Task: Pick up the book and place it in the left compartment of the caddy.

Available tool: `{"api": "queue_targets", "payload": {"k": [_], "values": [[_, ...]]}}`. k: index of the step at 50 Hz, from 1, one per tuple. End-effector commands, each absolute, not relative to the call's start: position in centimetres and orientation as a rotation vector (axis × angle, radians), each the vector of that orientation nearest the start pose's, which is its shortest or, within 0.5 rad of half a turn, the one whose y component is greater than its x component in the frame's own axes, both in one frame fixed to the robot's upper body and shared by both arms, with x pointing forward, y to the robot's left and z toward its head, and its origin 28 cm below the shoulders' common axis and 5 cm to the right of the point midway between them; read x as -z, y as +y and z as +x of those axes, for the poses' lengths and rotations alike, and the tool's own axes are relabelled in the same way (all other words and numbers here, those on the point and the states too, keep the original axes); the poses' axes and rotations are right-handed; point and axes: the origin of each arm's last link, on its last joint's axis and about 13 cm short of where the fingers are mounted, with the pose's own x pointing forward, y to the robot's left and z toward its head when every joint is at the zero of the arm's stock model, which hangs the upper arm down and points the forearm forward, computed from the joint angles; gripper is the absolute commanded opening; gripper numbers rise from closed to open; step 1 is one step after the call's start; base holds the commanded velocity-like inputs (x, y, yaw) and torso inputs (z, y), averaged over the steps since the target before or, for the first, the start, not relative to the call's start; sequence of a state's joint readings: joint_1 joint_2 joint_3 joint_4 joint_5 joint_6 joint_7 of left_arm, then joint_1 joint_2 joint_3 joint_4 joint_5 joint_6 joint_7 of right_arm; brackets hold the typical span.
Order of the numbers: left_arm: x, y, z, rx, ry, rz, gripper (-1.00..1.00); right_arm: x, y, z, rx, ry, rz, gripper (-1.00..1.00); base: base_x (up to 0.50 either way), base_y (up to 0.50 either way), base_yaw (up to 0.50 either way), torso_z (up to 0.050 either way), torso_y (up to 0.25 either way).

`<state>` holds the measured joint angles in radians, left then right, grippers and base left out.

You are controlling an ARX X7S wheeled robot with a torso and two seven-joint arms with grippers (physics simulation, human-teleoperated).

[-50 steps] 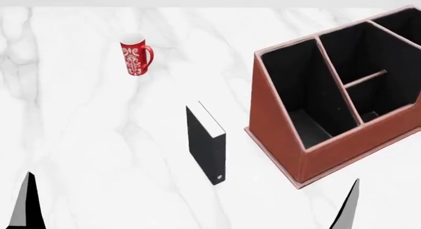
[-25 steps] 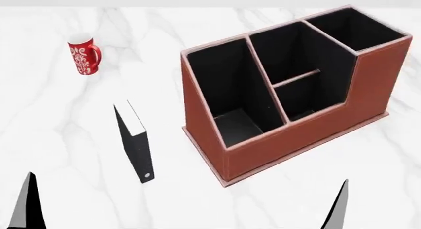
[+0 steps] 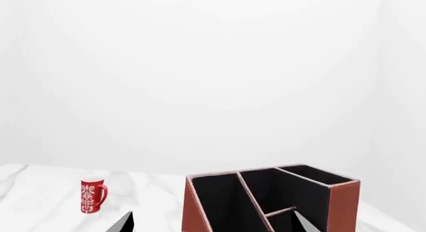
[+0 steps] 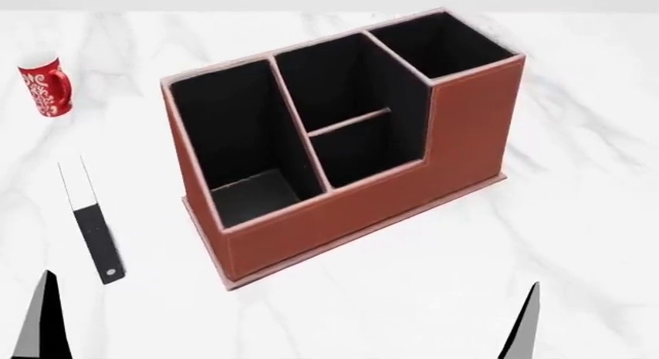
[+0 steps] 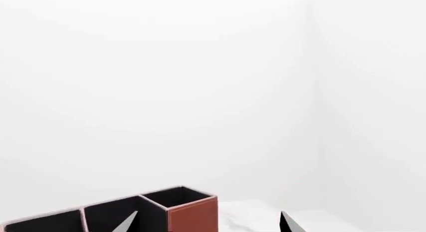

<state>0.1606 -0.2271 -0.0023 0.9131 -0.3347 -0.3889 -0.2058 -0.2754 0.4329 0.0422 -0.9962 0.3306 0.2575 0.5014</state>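
Head view: thin black book [image 4: 98, 239] upright on marble, leathery four-bay caddy [image 4: 453, 143] beside; both claws' openness unclear.

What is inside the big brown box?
Nothing shows inside the box: its long left bay is bare black lining down to the floor. The floors of the other bays are hidden by their walls.

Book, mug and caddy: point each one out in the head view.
book [image 4: 99, 243], head view, on its black spine.
mug [image 4: 45, 85], head view, on its red patterned side.
caddy [image 4: 468, 120], head view, on its reddish-brown front wall.
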Motion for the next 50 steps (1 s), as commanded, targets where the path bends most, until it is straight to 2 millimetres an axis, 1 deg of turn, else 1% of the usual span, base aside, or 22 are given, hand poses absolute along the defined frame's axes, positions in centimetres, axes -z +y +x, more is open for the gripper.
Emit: {"api": "queue_targets", "payload": {"k": [1,3,4,21,28,36,38,39,40,44,47,48,50], "values": [[-15.02,21.61,14.71,0.052,-0.324,-0.103,1.00,-15.95,-12.79,12.53,0.164,-0.426,0.001,1.00,0.00,-0.50,0.00,0.000,0.000],[-14.78,21.63,14.72,0.053,-0.323,-0.106,1.00,-15.89,-12.80,12.56,0.165,-0.425,0.001,1.00,0.00,-0.50,0.00,0.000,0.000],[-15.03,21.61,14.68,0.053,-0.323,-0.107,1.00,-15.88,-12.80,12.57,0.165,-0.426,0.001,1.00,0.00,-0.50,0.00,0.000,0.000],[-14.91,21.67,14.75,0.054,-0.316,-0.106,1.00,-15.82,-12.84,12.49,0.166,-0.432,0.012,1.00,0.02,-0.50,0.00,0.000,0.000],[-14.86,21.62,14.70,0.055,-0.315,-0.107,1.00,-15.61,-12.89,12.58,0.160,-0.433,0.011,1.00,0.34,-0.42,0.00,0.000,0.000],[-14.77,21.65,14.83,0.056,-0.314,-0.111,1.00,-15.73,-12.77,12.60,0.152,-0.428,0.007,1.00,0.47,-0.21,0.00,0.000,0.000],[-14.39,21.65,14.81,0.056,-0.314,-0.112,1.00,-15.70,-12.78,12.61,0.152,-0.427,0.007,1.00,0.48,-0.17,0.00,0.000,0.000],[-14.71,21.63,14.78,0.057,-0.313,-0.112,1.00,-15.65,-12.79,12.63,0.151,-0.425,0.006,1.00,0.48,-0.17,0.00,0.000,0.000],[-14.53,21.64,14.80,0.056,-0.313,-0.112,1.00,-15.65,-12.78,12.62,0.151,-0.423,0.005,1.00,0.48,-0.17,0.00,0.000,0.000],[-14.84,21.64,14.81,0.057,-0.313,-0.112,1.00,-15.66,-12.75,12.61,0.150,-0.423,0.005,1.00,0.48,-0.17,0.00,0.000,0.000],[-14.88,21.66,14.81,0.056,-0.314,-0.112,1.00,-15.51,-12.82,12.71,0.173,-0.410,-0.012,1.00,0.49,-0.16,0.00,0.000,0.000],[-14.87,21.67,14.81,0.056,-0.313,-0.112,1.00,-15.36,-12.90,12.86,0.193,-0.376,-0.030,1.00,0.22,0.00,0.00,0.000,0.000],[-14.94,21.67,14.77,0.056,-0.314,-0.113,1.00,-15.27,-12.98,12.97,0.222,-0.367,-0.015,1.00,0.00,0.00,0.00,0.000,0.008]]}}
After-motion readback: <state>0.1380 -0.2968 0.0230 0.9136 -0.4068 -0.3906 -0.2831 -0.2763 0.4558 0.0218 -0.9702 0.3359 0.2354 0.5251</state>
